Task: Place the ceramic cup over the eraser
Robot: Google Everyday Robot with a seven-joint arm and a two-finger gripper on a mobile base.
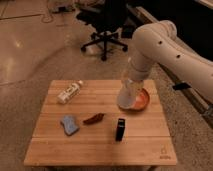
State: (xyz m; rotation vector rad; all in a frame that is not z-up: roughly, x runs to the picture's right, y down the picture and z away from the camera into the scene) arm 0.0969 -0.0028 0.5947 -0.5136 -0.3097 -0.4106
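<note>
Slatted wooden surface (100, 147) standing on a speckled, shiny floor (25, 60). Near the far left corner, a white labelled bottle (69, 92) lying on its side, angled toward the back edge. Nearer the front, left of centre, a blue sponge-like pad (69, 125) lying flat. Just beside it to the right, apart from it, a small reddish-brown curved item (93, 118). At the right side, an orange bowl (142, 100), with the gripper (127, 95) hanging over its left rim. Small dark mark (165, 151) at the front right corner. Beyond the surface, a black office chair (106, 25) on castors.
</note>
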